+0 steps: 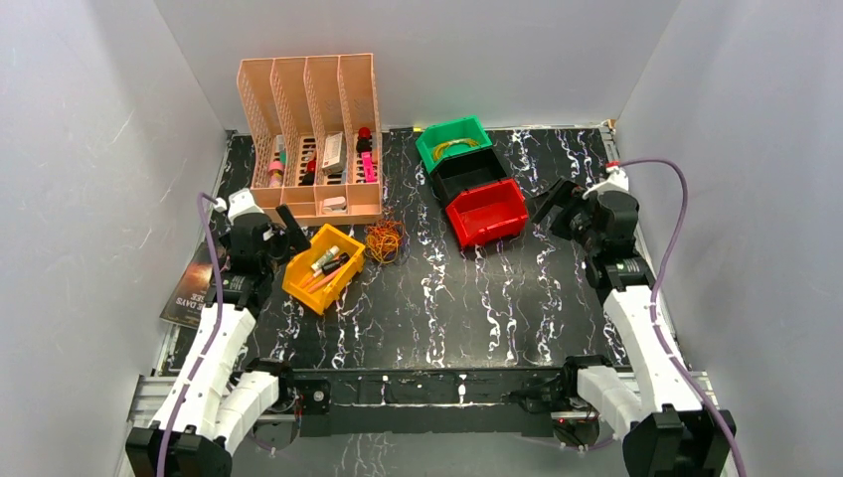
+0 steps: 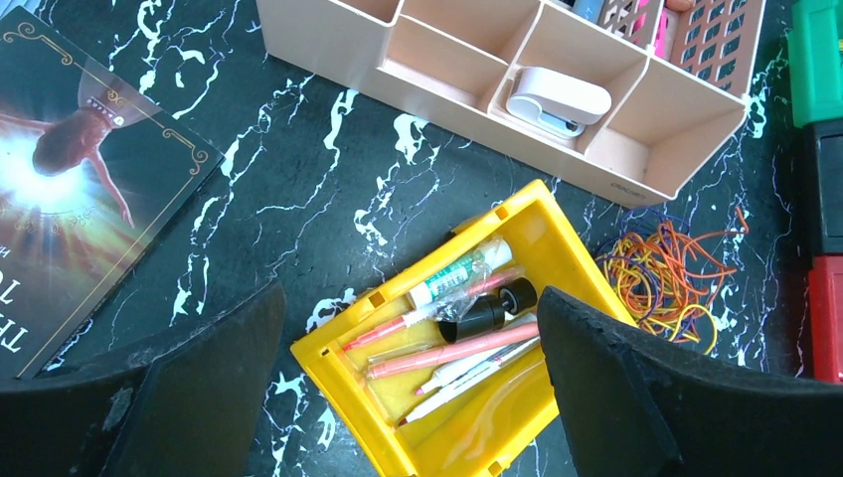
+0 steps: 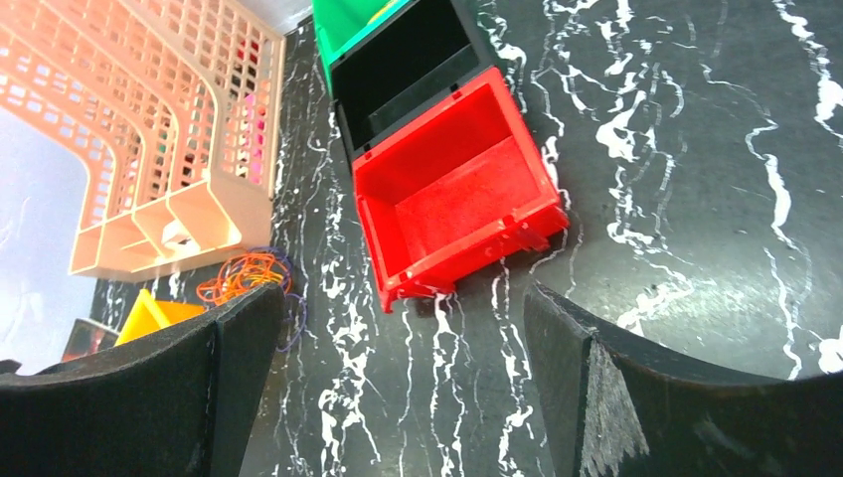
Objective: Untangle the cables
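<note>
The cables (image 1: 384,239) are a small tangle of thin orange, yellow and purple loops lying on the black marbled table (image 1: 447,308), to the right of the yellow bin (image 1: 323,266), in front of the pink organizer's right corner. They show in the left wrist view as the cables (image 2: 668,278) to the right of the yellow bin (image 2: 467,338), and in the right wrist view as the cables (image 3: 242,275) at far left. My left gripper (image 1: 290,236) hovers open over the yellow bin's left side, nothing between its fingers. My right gripper (image 1: 550,209) stands open beside the red bin (image 1: 486,212), empty.
The yellow bin holds pens, a glue tube and a black cap. A green bin (image 1: 453,141) with thin wires inside, a black bin (image 1: 468,171) and the red bin stand in a row at back right. A book (image 1: 191,288) lies at the table's left edge.
</note>
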{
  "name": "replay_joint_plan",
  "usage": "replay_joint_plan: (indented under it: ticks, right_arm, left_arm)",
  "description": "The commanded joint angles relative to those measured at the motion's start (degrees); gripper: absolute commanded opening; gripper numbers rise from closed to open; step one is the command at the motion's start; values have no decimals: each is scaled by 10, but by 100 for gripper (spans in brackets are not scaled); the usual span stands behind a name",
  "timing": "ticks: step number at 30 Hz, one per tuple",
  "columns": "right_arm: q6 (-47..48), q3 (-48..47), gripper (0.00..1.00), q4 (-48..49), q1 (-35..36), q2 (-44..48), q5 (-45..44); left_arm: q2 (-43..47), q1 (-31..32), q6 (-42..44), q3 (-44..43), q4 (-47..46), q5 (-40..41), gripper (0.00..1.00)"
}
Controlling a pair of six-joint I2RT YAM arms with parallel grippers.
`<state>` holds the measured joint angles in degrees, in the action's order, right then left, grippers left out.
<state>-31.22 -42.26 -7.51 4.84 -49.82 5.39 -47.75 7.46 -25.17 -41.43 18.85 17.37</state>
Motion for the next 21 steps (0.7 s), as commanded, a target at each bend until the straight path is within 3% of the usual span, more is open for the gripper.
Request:
replay_joint_plan:
  ticks: [1,5,10,21]
  right_arm:
    - [17,-76,98,4,7,-62,52]
    - [41,-157,98,-52,105,-165,-26]
    - [30,-204,98,-40,194,-245,-81]
    - [-64,-215,98,68,231,-384,-138]
  left_arm:
    - [1,-23,-5,-21,-7,-32,98]
    - [-12,-30,-4,-24,-2,-51,98]
    - [-24,-38,-4,-27,0,-64,98]
    - [-45,-50,-2,-29,-3,-88,98]
